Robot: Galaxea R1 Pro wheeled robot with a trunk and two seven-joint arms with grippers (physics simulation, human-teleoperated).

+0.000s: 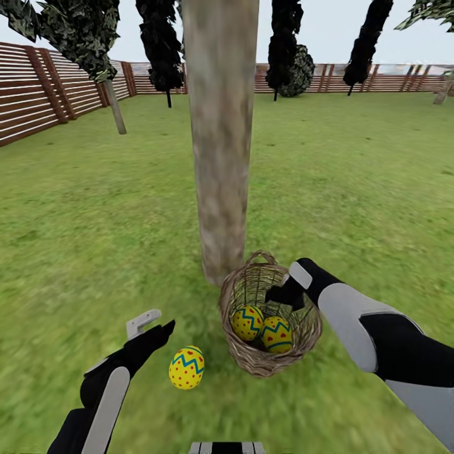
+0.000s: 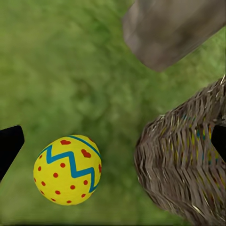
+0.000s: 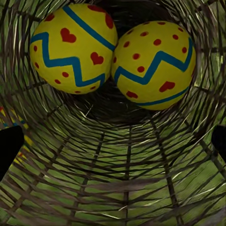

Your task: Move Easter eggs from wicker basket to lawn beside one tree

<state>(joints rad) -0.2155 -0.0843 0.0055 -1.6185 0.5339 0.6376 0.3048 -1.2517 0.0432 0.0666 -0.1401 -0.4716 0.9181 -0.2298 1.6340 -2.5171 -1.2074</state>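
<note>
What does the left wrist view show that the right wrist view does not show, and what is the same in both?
Left wrist view alone: one Easter egg lying in full view on the lawn, apart from the outer wall of the wicker basket, and the foot of the tree trunk.
Right wrist view alone: the inside of the basket, where two eggs lie side by side at the bottom.
Both share: the basket's brown weave, yellow eggs with blue zigzags and red marks, and green grass.
</note>
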